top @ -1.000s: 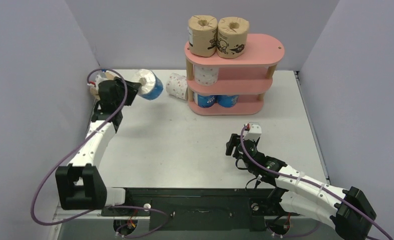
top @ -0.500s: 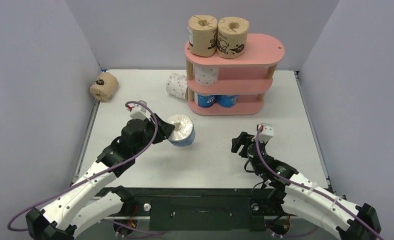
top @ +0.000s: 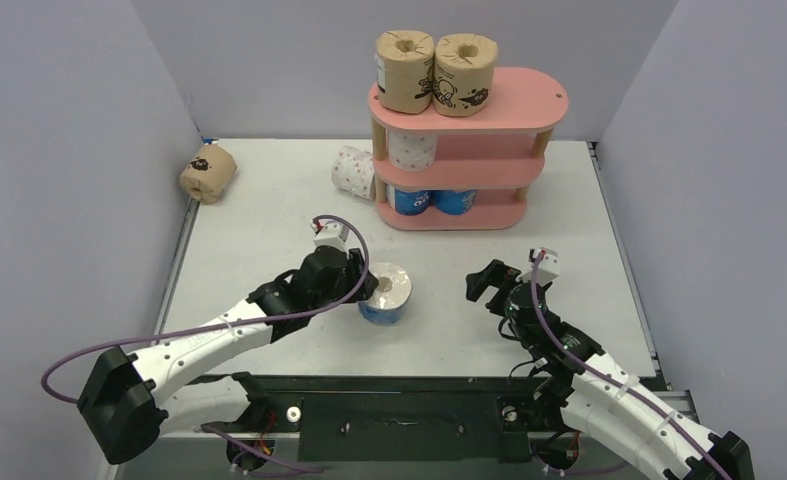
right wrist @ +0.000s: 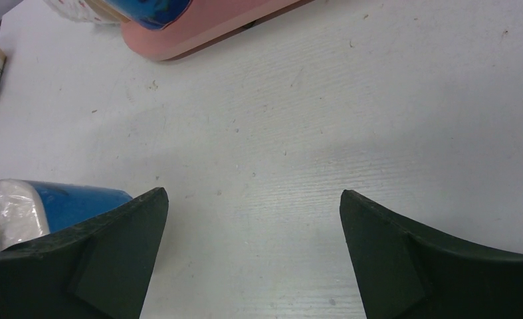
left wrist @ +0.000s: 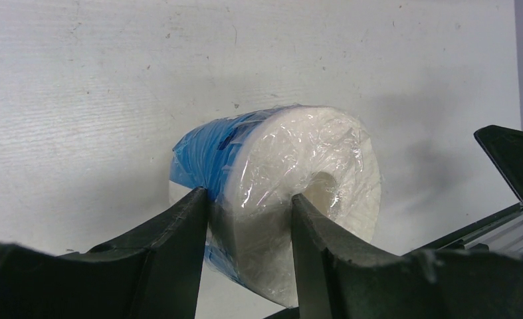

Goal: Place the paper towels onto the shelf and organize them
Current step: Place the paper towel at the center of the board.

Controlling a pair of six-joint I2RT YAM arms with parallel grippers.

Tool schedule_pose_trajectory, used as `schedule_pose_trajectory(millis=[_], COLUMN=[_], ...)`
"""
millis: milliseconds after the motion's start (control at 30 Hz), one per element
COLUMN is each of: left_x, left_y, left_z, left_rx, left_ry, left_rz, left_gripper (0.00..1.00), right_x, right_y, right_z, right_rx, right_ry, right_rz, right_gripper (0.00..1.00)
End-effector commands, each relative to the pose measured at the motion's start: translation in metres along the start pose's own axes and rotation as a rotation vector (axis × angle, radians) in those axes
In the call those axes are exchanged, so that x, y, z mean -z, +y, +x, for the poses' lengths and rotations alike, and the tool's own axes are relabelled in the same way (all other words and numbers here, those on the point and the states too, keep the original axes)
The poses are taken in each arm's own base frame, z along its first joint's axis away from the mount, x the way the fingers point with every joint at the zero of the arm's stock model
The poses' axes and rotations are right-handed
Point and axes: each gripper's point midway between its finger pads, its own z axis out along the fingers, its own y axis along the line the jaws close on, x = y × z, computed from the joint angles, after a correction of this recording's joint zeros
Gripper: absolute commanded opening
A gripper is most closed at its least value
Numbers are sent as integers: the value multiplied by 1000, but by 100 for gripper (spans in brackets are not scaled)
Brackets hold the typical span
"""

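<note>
At far left of the table, one brown roll lies near the wall. Near centre front, the left gripper pinches a blue roll, white end up. Further back, a pink-dotted roll lies just beside the pink shelf, which carries two brown rolls on top, one dotted roll midway and two blue rolls below. Right gripper stands spread wide, holding nothing.
</note>
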Motion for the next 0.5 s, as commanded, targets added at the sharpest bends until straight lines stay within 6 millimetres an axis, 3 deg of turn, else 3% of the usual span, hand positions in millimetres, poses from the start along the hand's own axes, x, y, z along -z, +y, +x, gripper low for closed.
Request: schedule_pose_trajectory(millis=[0,200,467], left_x=[-10,-23,-28], left_y=[-38,-43,-32], left_z=[-24,-16,-8], left_rx=[16,3,-19], left_ry=[-86,-48,-26], left_rz=[120,121,76], left_gripper=[29,32,36], right_x=[3,-1,-4], right_y=[3,4,4], right_z=[-7,-5,-3], right_rx=[-11,31,60], right_ry=[-34,-17,-5], right_rz=[-32,-24,-19], right_gripper=[98,95,93])
